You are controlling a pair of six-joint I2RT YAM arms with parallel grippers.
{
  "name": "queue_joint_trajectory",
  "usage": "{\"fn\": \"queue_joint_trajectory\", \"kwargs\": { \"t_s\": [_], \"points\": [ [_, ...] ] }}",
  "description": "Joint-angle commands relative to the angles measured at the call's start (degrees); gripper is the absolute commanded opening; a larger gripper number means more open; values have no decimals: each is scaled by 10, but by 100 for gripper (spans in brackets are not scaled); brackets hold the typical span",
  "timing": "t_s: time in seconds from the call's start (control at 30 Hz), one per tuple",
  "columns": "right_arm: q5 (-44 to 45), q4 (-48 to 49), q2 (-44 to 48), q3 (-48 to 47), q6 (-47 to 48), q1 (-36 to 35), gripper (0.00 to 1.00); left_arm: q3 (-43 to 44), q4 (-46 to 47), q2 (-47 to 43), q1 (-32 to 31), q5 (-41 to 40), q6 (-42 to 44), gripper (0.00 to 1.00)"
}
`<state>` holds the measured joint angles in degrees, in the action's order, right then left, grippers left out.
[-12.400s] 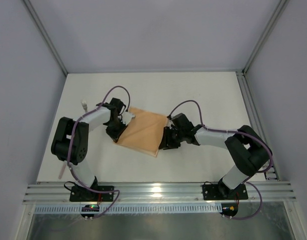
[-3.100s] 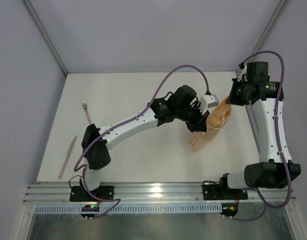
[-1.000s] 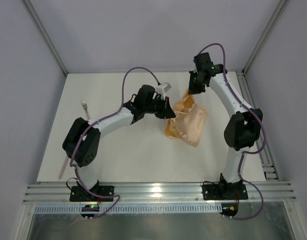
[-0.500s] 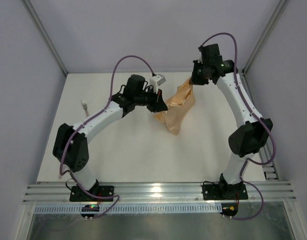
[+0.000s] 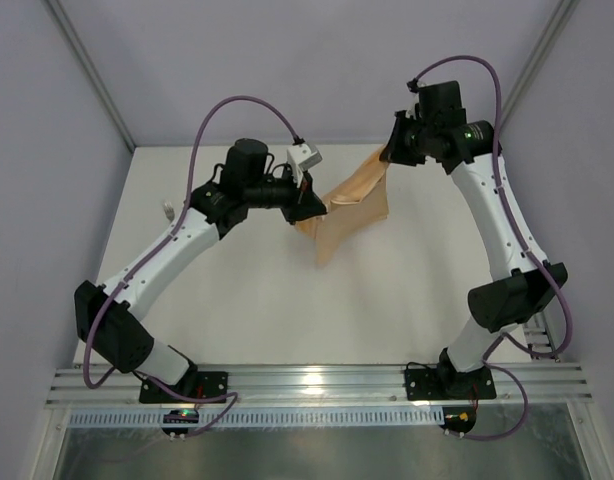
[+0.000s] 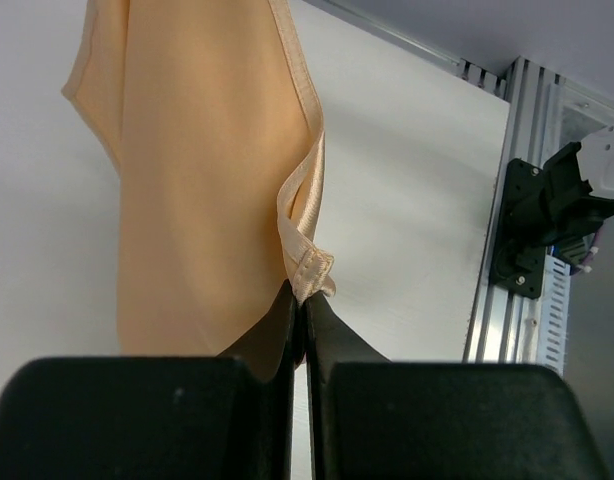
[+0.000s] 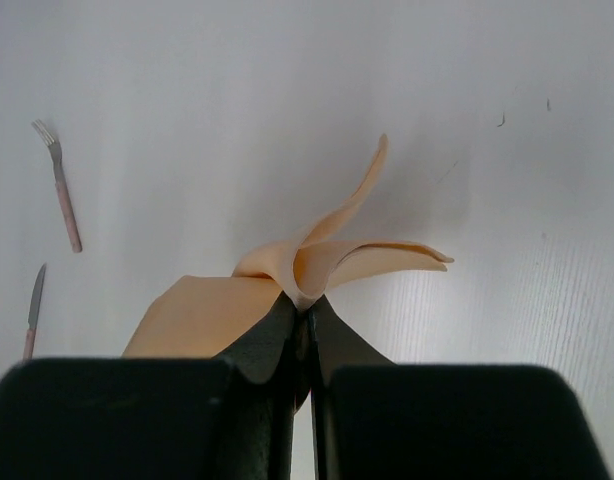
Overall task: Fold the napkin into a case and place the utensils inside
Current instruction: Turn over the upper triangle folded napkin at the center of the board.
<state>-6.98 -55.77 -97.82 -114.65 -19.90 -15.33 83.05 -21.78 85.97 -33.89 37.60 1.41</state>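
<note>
At the near edge a ribbed aluminium rail (image 5: 307, 385) carries the bases of both arms. Beyond it spreads the flat white table (image 5: 267, 300). On the table's left side lie the two slim utensils, seen best from the right wrist camera: a knife (image 7: 34, 305) with a grey blade and pale pink handle, and farther off a fork (image 7: 59, 190) with grey tines and the same pink handle. They lie close together but apart, and both are well apart from the cloth.

Farther in, above the middle of the table, the soft peach-orange cloth napkin (image 5: 352, 205) hangs in the air between the two arms. It is clear of the table top and drapes in loose folds, not yet shaped into a case.

The left gripper (image 6: 300, 298) has its black jaws pressed tight together on a hemmed corner of the napkin, and the rest of the cloth falls away below its fingertips.

Farthest back and higher, the right gripper (image 7: 300, 305) is likewise pinched closed on another part of the napkin's edge, with thin folds of cloth fanning out from between its tips.
</note>
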Motion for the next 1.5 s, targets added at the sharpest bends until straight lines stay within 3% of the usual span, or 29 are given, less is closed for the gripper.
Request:
{"fn": "queue_joint_trajectory", "kwargs": {
  "t_s": [0.0, 0.23, 0.47, 0.73, 1.0, 1.2, 1.47],
  "points": [
    [-18, 6, 51, 18, 0, 0, 3, -7, -9, -13, -2, 33, -45, 0],
    [-23, 5, 83, 81, 3, 0, 3, -24, -14, -16, -14, 18, -41, 0],
    [17, -23, 101, 80, 22, 12, 3, -28, 59, 8, -52, 17, -79, 0],
    [0, -49, 151, 148, 67, 130, 3, -39, 203, 67, -122, -22, -204, 0],
    [126, -108, 165, 135, 104, 166, 3, -4, 373, 175, -180, -54, -350, 0],
    [233, -180, 123, 78, 131, 171, 3, 5, 474, 242, -198, -91, -424, 0],
    [219, -208, 21, 16, 137, 160, 3, -29, 590, 297, -196, -176, -535, 0]
  ]
}}
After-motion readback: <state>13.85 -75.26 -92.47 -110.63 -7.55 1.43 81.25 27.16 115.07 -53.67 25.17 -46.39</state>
